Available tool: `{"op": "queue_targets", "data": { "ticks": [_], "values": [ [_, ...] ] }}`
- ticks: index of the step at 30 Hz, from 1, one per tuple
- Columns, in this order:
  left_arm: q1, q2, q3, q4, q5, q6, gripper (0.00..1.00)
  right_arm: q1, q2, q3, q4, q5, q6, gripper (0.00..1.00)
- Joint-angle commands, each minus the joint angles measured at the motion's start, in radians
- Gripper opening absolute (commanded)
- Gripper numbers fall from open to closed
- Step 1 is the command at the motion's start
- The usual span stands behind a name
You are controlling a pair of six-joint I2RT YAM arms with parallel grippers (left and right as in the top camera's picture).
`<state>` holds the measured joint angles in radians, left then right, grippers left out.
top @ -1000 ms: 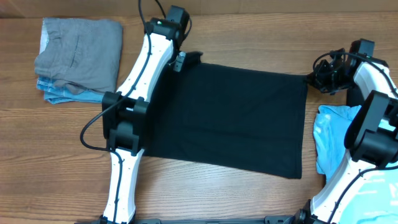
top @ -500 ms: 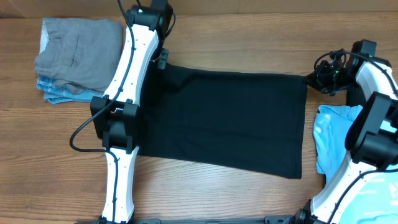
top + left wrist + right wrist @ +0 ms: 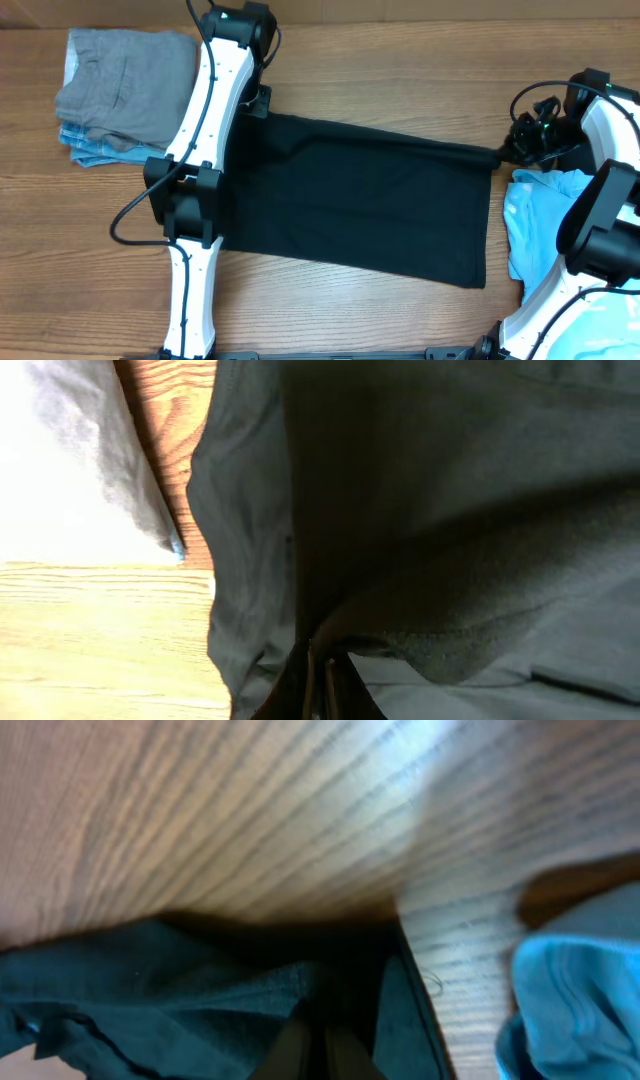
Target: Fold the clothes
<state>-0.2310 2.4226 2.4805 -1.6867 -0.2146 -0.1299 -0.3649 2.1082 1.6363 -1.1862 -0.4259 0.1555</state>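
Note:
The clothes on the table are a black shirt (image 3: 360, 210), spread flat across the middle, and a light blue tee (image 3: 535, 225), crumpled at the right. My left gripper (image 3: 258, 103) is shut on the shirt's far left corner, and in the left wrist view the fingertips (image 3: 312, 675) pinch dark fabric (image 3: 450, 510). At the far right corner my right gripper (image 3: 503, 155) is also shut on the shirt. The right wrist view shows its gripper (image 3: 320, 1055) buried in black cloth (image 3: 150, 990), with the blue tee (image 3: 570, 1000) beside it. The shirt's far edge runs taut between the two grippers.
A folded stack of grey and blue garments (image 3: 125, 85) lies at the far left corner of the wooden table (image 3: 400, 60). The left arm (image 3: 205, 150) stretches along the shirt's left edge. The right arm (image 3: 600, 210) hangs over the blue tee.
The left gripper has pulled its corner leftward, stretching the shirt's far edge. The right gripper has drawn its corner toward the near side, so that edge now slants.

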Motion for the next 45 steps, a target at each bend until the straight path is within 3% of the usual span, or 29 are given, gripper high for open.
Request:
{"op": "queue_targets", "data": {
  "ticks": [1,10,20,27,36,37,40,45],
  "values": [
    [0.01,-0.105,-0.036,-0.003,0.048,0.021,0.04,0.0,-0.033,0.015,-0.033,0.033,-0.023,0.04],
    [0.048,-0.264,-0.331,-0.003,0.025,0.04,0.04,0.001,-0.033,0.015,-0.101,0.033,-0.078,0.04],
    [0.098,-0.323,-0.523,-0.003,0.024,0.04,0.04,0.008,-0.032,0.014,-0.244,0.113,-0.085,0.05],
    [0.143,-0.327,-0.563,-0.004,0.024,0.041,0.04,0.053,-0.032,-0.013,-0.309,0.173,-0.079,0.05],
    [0.161,-0.327,-0.597,-0.004,0.002,0.04,0.04,0.07,-0.032,-0.15,-0.264,0.235,-0.028,0.04],
    [0.161,-0.327,-0.601,-0.004,0.002,0.039,0.04,0.07,-0.032,-0.152,-0.259,0.235,-0.024,0.05],
    [0.161,-0.327,-0.601,-0.004,0.005,0.04,0.04,0.069,-0.033,-0.148,-0.255,0.23,-0.024,0.31],
    [0.159,-0.327,-0.601,-0.004,0.026,0.04,0.04,0.06,-0.071,-0.148,-0.238,0.195,-0.026,0.34]
  ]
}}
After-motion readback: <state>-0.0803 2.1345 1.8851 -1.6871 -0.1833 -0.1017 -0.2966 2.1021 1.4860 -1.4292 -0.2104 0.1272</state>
